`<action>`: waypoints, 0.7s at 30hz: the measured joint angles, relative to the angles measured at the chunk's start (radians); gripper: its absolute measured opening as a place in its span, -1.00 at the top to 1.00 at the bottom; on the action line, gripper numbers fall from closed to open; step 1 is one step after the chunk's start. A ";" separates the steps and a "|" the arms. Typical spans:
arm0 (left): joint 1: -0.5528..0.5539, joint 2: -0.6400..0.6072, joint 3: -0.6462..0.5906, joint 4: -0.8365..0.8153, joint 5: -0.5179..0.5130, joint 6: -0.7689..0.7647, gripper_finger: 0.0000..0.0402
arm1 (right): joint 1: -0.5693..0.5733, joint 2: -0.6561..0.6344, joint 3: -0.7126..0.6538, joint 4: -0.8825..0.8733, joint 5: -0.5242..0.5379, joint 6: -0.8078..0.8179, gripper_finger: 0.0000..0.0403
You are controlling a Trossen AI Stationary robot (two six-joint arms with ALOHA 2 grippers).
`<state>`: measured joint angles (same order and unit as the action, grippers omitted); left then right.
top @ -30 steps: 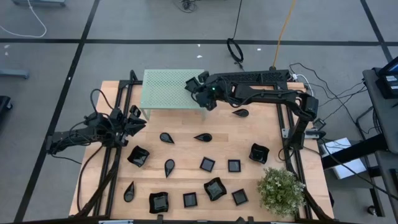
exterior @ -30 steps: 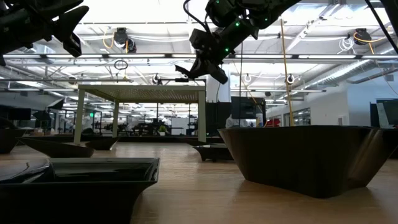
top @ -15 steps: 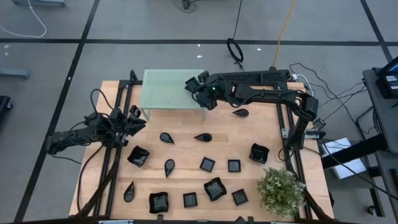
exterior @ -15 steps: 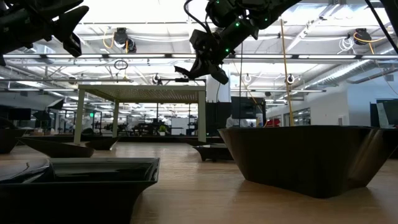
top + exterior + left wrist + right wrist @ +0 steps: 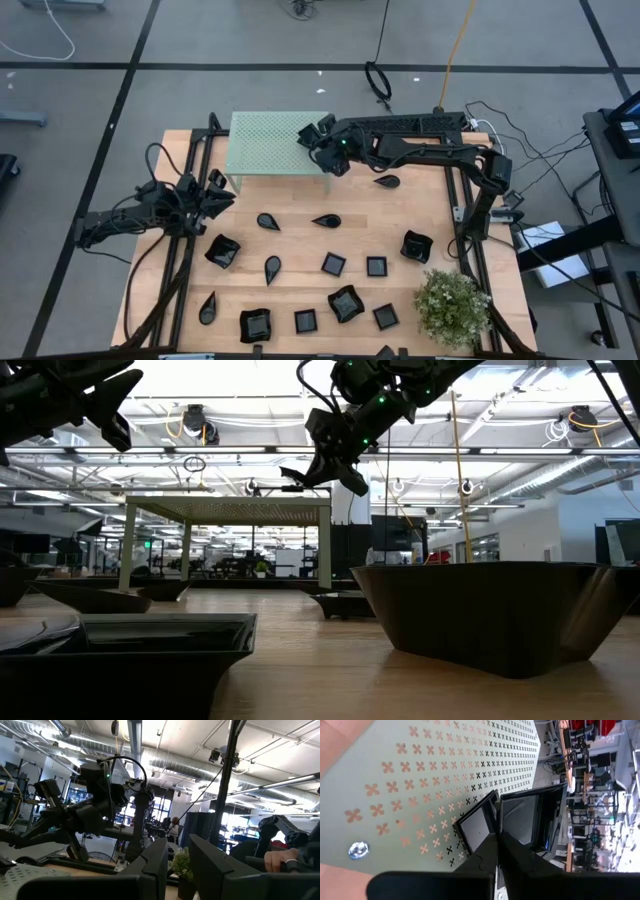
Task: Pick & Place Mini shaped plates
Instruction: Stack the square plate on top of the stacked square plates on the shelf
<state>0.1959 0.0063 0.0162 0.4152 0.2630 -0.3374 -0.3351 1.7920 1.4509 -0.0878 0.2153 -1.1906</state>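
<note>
Right hand (image 5: pixel 318 136) hovers over the near-right corner of the green platform (image 5: pixel 270 145), fingers pinched on a small square plate (image 5: pixel 476 825), which sits just above the perforated top. Left hand (image 5: pixel 213 190) waits part-open, empty, over the tabletop's left edge.

We see the wooden counter (image 5: pixel 300 240) filling the middle of the high view, a pale green perforated platform (image 5: pixel 265 145) standing at its upper left, and a small leafy potted plant (image 5: pixel 452 305) sitting at lower right.
</note>
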 joint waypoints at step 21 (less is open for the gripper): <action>0.000 0.000 0.000 0.000 0.000 0.000 0.60 | -0.019 0.010 0.000 -0.007 0.019 -0.026 0.96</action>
<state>0.1958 0.0063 0.0162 0.4151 0.2629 -0.3374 -0.3542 1.8015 1.4506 -0.0946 0.2344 -1.2167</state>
